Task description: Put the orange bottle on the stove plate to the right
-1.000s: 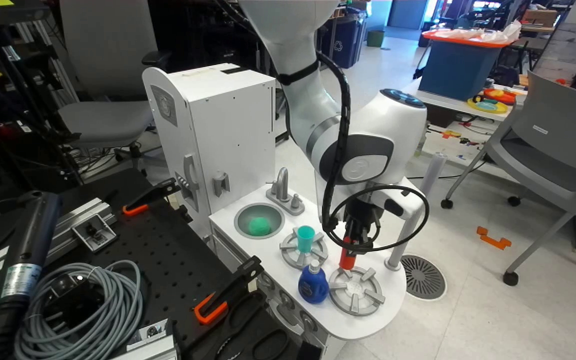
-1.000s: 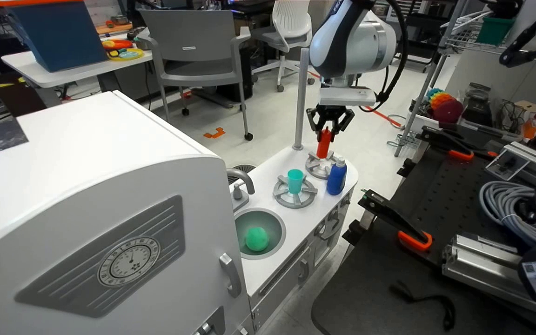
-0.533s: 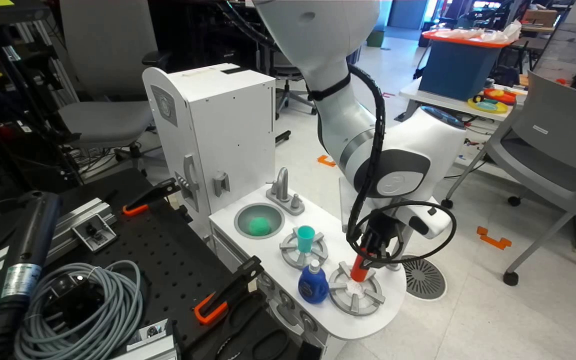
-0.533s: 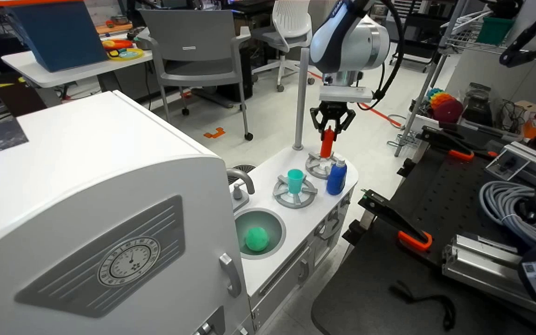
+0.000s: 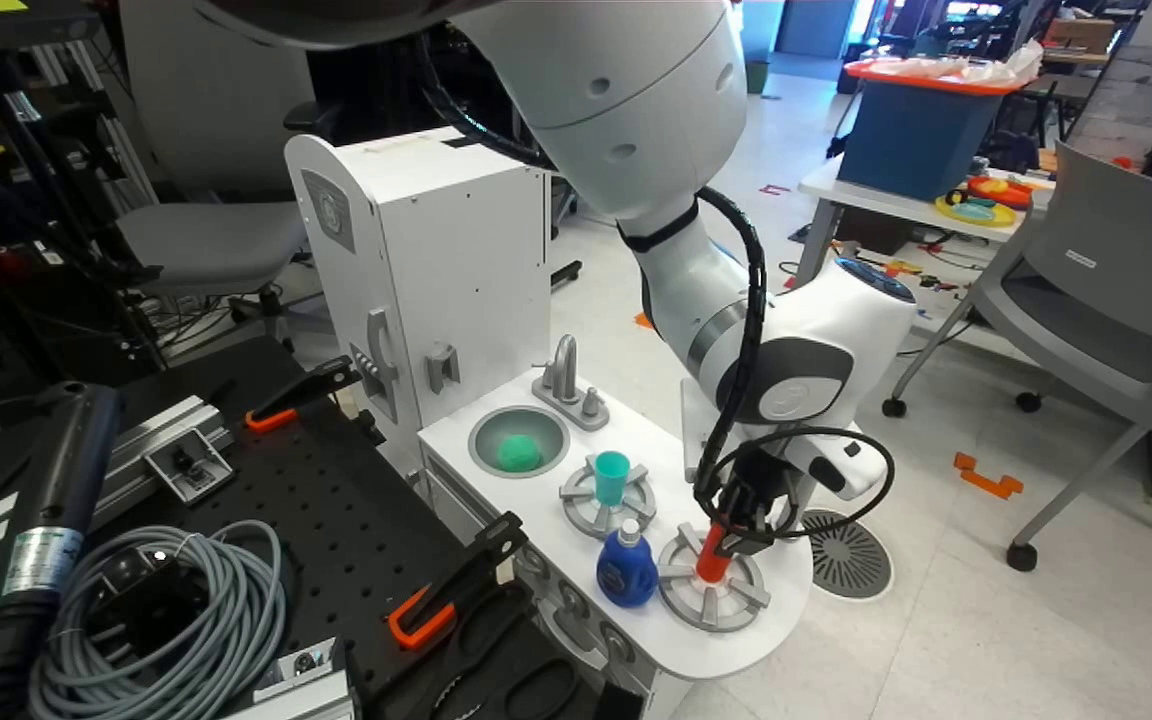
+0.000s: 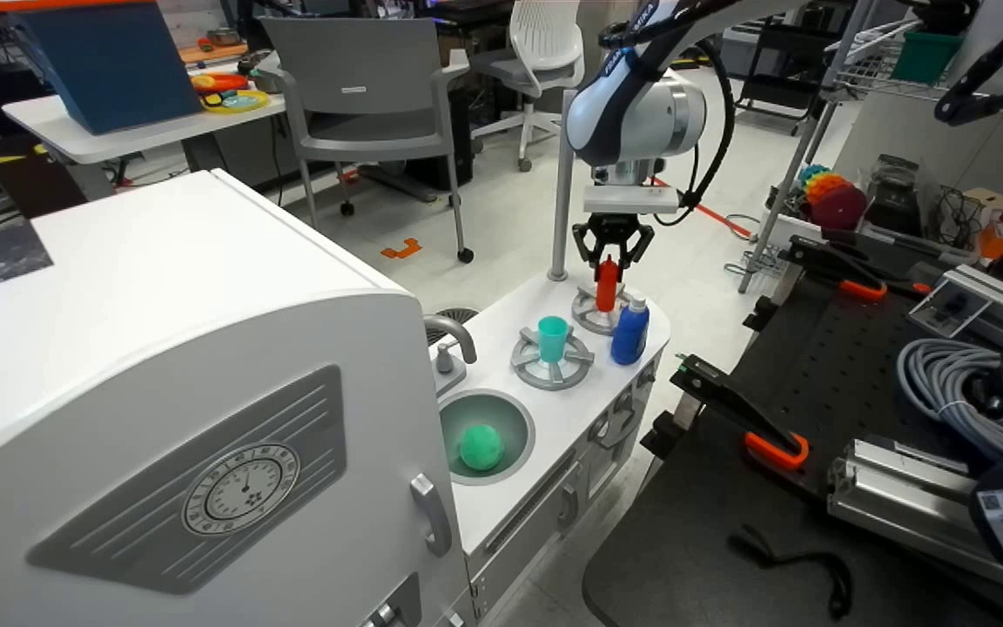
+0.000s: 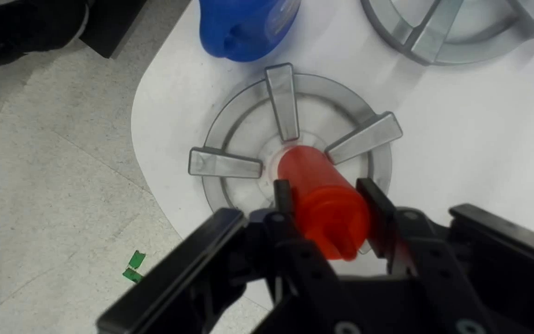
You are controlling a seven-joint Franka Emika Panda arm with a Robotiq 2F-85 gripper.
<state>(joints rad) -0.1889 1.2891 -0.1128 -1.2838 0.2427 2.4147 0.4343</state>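
Observation:
The orange bottle (image 5: 713,560) stands about upright over the middle of the stove plate (image 5: 709,607) at the rounded end of the white toy stove. In an exterior view the bottle (image 6: 607,294) also shows above the plate (image 6: 586,323). My gripper (image 7: 323,195) is shut on the bottle's upper part in the wrist view, a finger on each side. The bottle's base (image 7: 301,160) lies within the inner ends of the plate's spokes (image 7: 282,102). I cannot tell whether the base touches the plate. The fingers hide part of the plate.
A blue bottle (image 5: 626,568) stands right beside the plate. A teal cup (image 5: 611,478) stands on the neighbouring burner ring (image 5: 576,517). A sink (image 5: 481,455) with a green ball and a tap (image 5: 564,370) lie beyond. A grey post (image 6: 563,192) rises from the stove's back edge.
My gripper has carried the orange bottle sideways from the plate's edge to over its centre, then lowered it. The blue bottle and teal cup have not moved.

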